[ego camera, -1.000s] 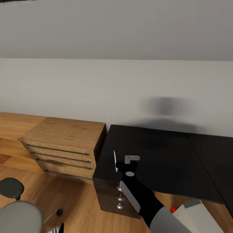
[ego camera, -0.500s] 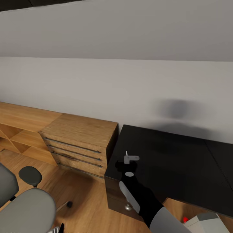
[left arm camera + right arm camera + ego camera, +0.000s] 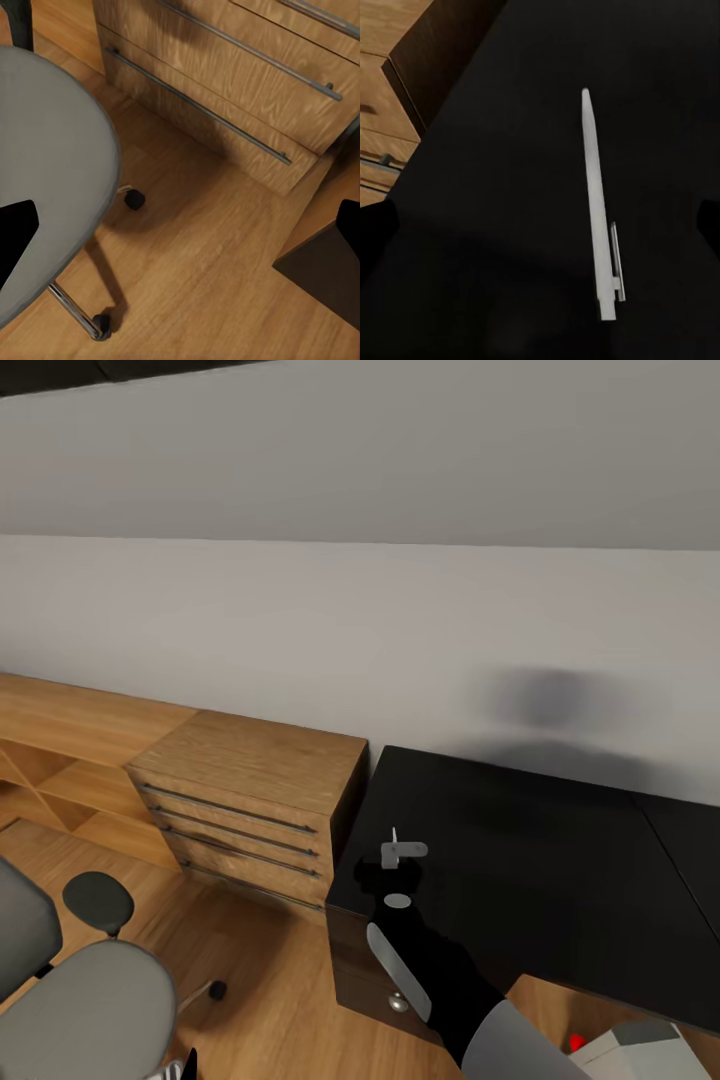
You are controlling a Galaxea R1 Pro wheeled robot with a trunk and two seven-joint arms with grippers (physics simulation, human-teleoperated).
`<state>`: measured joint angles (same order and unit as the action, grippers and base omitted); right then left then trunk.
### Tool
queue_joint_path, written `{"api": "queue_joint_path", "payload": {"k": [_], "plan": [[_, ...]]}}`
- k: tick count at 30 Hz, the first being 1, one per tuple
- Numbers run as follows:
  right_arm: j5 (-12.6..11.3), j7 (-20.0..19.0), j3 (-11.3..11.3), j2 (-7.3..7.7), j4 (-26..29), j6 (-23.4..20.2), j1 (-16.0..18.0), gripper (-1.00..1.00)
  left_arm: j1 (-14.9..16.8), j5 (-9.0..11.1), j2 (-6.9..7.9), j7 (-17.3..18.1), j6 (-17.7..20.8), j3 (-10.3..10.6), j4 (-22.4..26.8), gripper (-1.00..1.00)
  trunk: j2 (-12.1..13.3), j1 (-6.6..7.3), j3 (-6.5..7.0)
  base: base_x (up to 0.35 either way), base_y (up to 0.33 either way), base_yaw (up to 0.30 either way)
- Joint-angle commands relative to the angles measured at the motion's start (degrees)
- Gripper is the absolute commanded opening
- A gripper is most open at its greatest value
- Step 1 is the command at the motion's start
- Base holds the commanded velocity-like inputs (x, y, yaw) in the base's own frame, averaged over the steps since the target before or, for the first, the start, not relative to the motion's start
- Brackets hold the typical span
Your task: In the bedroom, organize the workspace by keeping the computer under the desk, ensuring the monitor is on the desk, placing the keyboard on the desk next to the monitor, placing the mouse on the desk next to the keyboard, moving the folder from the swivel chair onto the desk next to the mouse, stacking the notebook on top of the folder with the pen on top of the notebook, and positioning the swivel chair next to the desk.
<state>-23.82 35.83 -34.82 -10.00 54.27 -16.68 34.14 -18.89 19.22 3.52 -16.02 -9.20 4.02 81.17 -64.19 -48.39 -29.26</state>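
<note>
Right wrist view: the pen [image 3: 598,202], a thin white stick with a small clip near one end, lies flat on the glossy black worktop [image 3: 510,225] of the desk, apart from its edge. It sits between the two dark fingertips at the picture's sides, which stand wide apart and hold nothing. Beside the worktop's edge is the wooden chest of drawers [image 3: 390,90].

In the head view the right gripper [image 3: 392,860] hangs over the near left corner of the desk [image 3: 520,860], with a thin white sliver just beside it that is probably the pen [image 3: 394,835]. The chest of drawers [image 3: 250,800] stands close to the desk's left end, against a light grey wall. The grey swivel chair [image 3: 70,1010] is on the wood floor well to the left. A bit of the silver computer [image 3: 640,1050] with a red spot shows low at the right.

The left wrist view looks down on the chair seat [image 3: 45,172], its chrome legs and casters, and the chest's drawer fronts. The left jaws' dark tips sit far apart at the picture's sides, empty.

The step in hand looks like picking up the pen. To do it well, the right jaws should come straight down, centred on the pen's middle and set across its length, then close gently so the thin stick does not roll or skid away.
</note>
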Motion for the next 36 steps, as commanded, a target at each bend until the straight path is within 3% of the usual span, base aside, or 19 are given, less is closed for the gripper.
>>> {"api": "queue_joint_path", "payload": {"k": [1,7,11,26,36], "plan": [[-0.22,0.39,-0.13,0.0,-0.05,-0.28,0.05,1.0,0.01,0.51,0.08,-0.33,-0.29,0.2,0.04,1.0,-0.03,-0.01,-0.05,0.098,0.0,0.001],[0.02,-1.01,0.2,0.0,-5.11,-0.16,0.17,1.0,0.01,0.47,0.08,-0.33,-0.33,0.2,0.04,1.0,-0.03,-0.01,-0.05,0.199,0.0,0.0],[1.22,-4.29,0.34,0.0,-9.91,0.48,0.92,1.0,0.02,0.41,0.06,-0.33,-0.3,0.2,0.04,1.0,-0.03,-0.01,-0.05,0.041,0.0,0.0],[1.65,-6.51,0.45,0.0,-20.63,4.24,5.25,1.0,0.03,0.38,0.02,-0.33,-0.29,0.23,0.04,1.0,-0.03,-0.01,-0.05,0.003,0.0,0.0],[1.53,-7.11,0.45,0.0,-22.61,4.75,6.26,1.0,0.05,0.38,0.02,-0.33,-0.29,0.2,0.04,1.0,-0.03,-0.01,-0.05,0.0,0.0,0.0]]}}
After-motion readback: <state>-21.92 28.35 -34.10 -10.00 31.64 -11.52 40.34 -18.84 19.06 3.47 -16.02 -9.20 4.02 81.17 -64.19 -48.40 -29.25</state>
